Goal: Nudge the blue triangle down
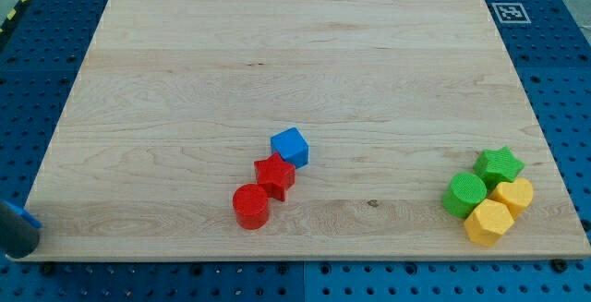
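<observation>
Mid-board, blue block (290, 146) (looks cube-ish) sits corner-down, touching red block (274, 176); tip at bottom left.

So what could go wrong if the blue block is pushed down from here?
1. The blue block touches the red star, which touches the red cylinder; a downward push would likely drag both.
2. My tip sits far away at the view's bottom left, so the approach is long.
3. This block looks more like a cube than a triangle.

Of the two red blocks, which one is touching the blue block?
The upper red block, the star-like one. Its top right corner meets the blue block; the red cylinder sits lower left, against the other red only.
</observation>
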Action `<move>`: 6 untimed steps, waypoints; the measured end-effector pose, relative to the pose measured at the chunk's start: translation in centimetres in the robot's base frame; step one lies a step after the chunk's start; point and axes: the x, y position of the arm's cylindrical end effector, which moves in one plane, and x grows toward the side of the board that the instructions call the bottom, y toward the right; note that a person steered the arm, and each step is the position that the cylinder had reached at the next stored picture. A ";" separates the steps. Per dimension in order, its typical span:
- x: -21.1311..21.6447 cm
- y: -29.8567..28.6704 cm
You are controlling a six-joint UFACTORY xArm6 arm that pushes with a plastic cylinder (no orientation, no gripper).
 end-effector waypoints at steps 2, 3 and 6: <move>0.0 0.3; -1.2 2.3; -10.4 -2.2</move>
